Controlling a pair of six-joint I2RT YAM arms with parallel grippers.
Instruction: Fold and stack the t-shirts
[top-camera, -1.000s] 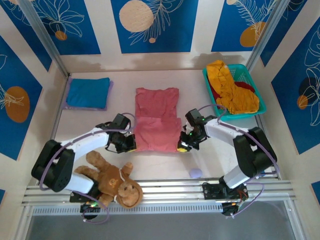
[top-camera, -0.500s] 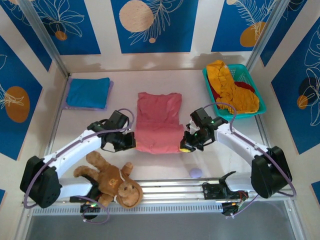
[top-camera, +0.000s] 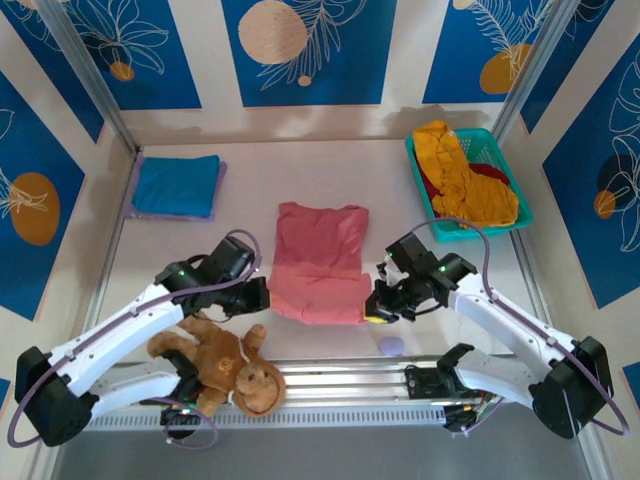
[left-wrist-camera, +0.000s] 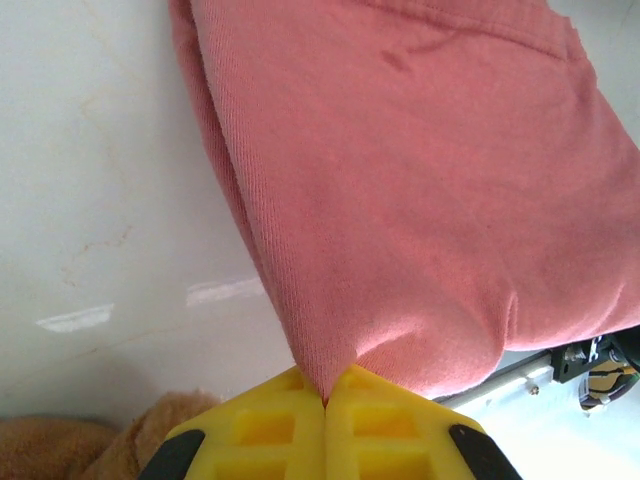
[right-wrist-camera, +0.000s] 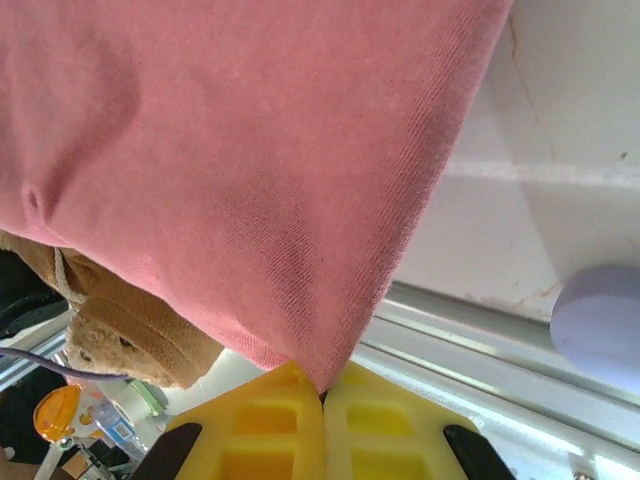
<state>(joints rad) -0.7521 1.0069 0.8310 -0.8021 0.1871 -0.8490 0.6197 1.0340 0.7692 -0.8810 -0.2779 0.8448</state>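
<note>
Roughly: pink tee (top-camera: 318, 255), long axis near-far.

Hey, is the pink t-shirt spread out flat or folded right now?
Partly folded: the pink t-shirt is doubled into layers, and the left fingers and right fingers each pinch a near corner.

The left arm (top-camera: 110, 330) and right arm (top-camera: 510, 325) stretch forward, angled inward. The left gripper (top-camera: 258, 297) and right gripper (top-camera: 373, 303) each pinch a near corner of the salmon-pink t-shirt (top-camera: 318, 250), yellow fingers (left-wrist-camera: 270, 425) pressed together.
</note>
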